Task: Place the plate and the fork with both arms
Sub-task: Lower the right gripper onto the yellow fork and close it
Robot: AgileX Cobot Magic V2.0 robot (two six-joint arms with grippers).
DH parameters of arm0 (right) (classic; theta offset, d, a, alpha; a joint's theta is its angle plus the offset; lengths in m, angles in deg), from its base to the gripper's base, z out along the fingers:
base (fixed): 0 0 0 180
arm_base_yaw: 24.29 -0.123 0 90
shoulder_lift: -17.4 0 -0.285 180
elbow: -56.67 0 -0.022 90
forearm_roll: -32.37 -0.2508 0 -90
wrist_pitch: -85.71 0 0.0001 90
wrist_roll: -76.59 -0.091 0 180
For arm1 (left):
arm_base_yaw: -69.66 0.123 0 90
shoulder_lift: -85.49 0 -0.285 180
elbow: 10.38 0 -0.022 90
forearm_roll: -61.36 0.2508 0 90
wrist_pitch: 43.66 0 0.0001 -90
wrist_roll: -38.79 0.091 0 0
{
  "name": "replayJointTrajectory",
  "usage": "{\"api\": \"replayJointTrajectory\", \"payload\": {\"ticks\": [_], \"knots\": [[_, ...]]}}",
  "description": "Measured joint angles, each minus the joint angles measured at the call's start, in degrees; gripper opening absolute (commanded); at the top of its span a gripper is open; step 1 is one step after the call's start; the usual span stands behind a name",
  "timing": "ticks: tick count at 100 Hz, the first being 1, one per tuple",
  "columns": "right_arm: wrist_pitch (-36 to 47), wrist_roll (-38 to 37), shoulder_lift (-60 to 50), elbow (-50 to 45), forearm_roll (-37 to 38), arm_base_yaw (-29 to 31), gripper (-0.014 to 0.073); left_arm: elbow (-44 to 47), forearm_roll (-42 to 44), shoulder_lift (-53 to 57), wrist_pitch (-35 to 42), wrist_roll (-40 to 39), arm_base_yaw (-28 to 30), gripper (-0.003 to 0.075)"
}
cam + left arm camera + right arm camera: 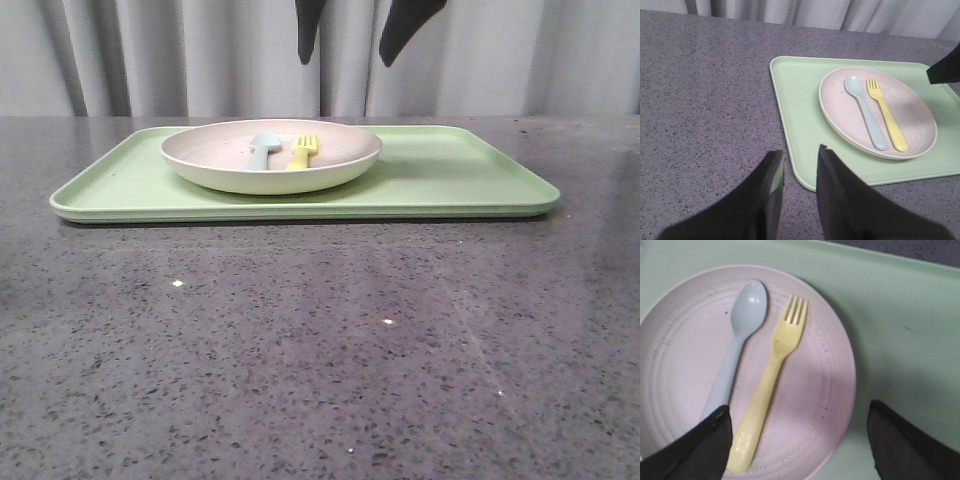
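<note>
Overhead, right end effector (800, 440) spread wide above fork (770, 385), plate (830, 405)

The plate (271, 157) is a wide, shallow round dish, pale pinkish-beige inside with faint concentric rings and a few tiny dark specks, cream-to-light-green on the outside wall. It sits flat and upright on the left half of a light-green tray (460, 170), well inside its rim. The fork (301, 152) is a small yellow plastic one with stubby tines and a little embossed pattern at the handle end. It lies flat inside the plate, tines up, right next to a pale blue spoon (262, 150), roughly parallel to it and not quite touching.
</note>
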Motion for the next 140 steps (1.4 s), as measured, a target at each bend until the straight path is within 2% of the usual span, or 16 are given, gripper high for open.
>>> {"api": "replayJointTrajectory", "payload": {"ticks": [34,105,115,132,140], "knots": [[-2.3,-1.5,7.9,2.6,-3.6,0.0,0.0561,0.0,0.0,0.0,0.0,0.0,0.0,0.0167],[-1.4,-1.6,11.3,3.2,-4.0,-0.2,0.0556,0.0,0.0,0.0,0.0,0.0,0.0,0.0167],[-1.4,-1.6,11.3,3.2,-4.0,-0.2,0.0486,0.0,0.0,0.0,-0.1,0.0,0.0,0.0167],[-1.4,-1.6,11.4,3.2,-4.0,-0.2,0.0251,0.0,0.0,0.0,-0.1,0.0,0.0,0.0167],[-1.4,-1.6,11.6,3.2,-4.0,-0.2,0.0175,0.0,0.0,0.0,-0.1,0.0,0.0,0.0167]]}}
